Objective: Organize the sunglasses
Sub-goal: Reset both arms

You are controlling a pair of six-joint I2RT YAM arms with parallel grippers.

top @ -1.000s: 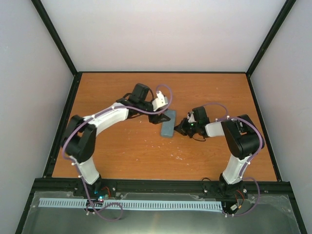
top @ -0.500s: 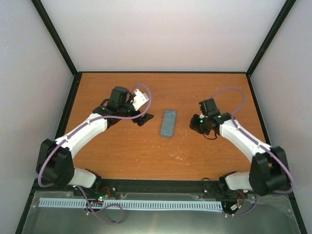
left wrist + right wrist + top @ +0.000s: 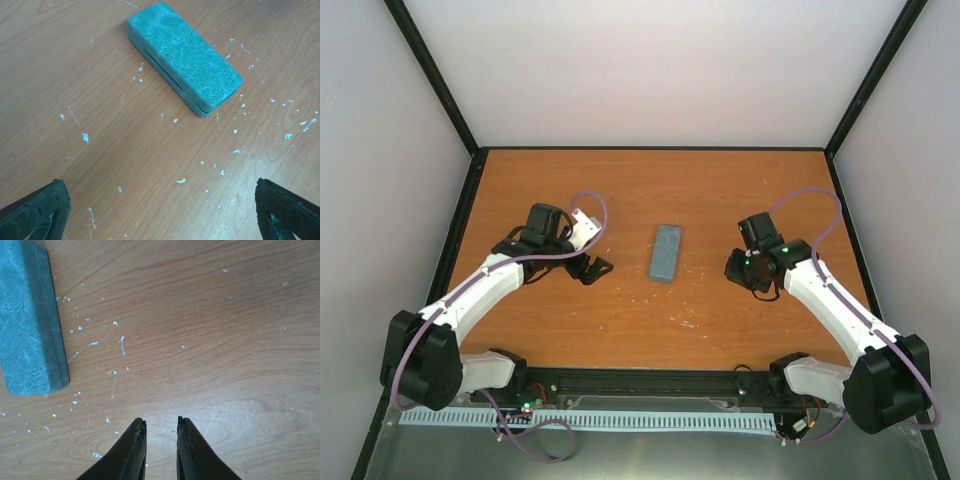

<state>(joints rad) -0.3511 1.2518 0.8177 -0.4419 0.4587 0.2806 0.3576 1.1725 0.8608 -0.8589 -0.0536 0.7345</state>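
The closed grey-blue case (image 3: 666, 252) lies alone in the middle of the orange table (image 3: 650, 190). It also shows in the left wrist view (image 3: 185, 57) and at the left edge of the right wrist view (image 3: 30, 325). The reddish-pink sunglasses are out of view. My left gripper (image 3: 595, 268) hangs left of the case, jaws wide open and empty (image 3: 159, 187). My right gripper (image 3: 735, 268) hangs right of the case, empty, with only a narrow gap between its fingertips (image 3: 161, 421).
Small pale flecks (image 3: 207, 107) are scattered on the wood around the case. A black frame (image 3: 650, 150) borders the table, with white walls behind and at the sides.
Both arms have drawn back from the case, the left one to the left and the right one to the right. The case has stayed in place.
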